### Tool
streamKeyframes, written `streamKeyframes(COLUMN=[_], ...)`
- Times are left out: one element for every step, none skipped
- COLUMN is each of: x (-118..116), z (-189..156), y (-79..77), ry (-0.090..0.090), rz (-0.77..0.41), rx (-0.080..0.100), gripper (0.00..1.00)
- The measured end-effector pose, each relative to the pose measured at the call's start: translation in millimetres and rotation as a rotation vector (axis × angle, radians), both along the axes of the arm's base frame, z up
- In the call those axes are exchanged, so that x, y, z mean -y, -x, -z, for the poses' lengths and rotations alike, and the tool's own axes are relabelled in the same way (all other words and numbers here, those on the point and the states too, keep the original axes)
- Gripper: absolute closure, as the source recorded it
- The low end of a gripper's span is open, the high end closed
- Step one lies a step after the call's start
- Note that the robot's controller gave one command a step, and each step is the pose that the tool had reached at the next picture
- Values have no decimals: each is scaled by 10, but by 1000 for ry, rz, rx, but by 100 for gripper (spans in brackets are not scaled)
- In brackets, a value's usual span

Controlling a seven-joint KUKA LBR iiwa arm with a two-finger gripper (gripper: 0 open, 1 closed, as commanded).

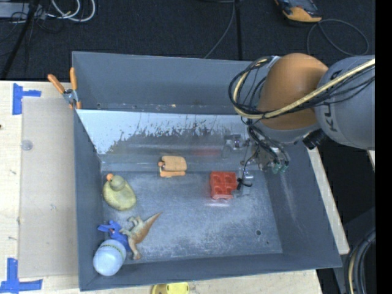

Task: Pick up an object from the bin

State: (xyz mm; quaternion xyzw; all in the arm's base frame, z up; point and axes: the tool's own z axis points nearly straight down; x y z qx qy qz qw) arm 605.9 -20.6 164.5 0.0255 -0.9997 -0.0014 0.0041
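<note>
Camera view: finding pincer (244, 181) just beside red block (222, 185), failing to tell clenched from released, risking shoving it aside by descending off-centre.

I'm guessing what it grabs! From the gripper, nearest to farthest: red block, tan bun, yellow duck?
1. Red block, right beside the gripper.
2. Tan bun, mid-bin, toward the back.
3. Yellow duck, far left side.

Block (222, 185) just left of end effector (245, 180), duck (119, 194), dinosaur (139, 229) far left
</note>
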Motion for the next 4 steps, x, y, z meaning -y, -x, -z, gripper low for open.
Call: streamKeyframes(x=[116,100,99,107], z=[322,790,790,-1251], y=[-2,108,108,73], ry=[3,1,1,0], rz=[-55,126,126,170], rx=[12,-1,-1,2], gripper=[0,100,100,100])
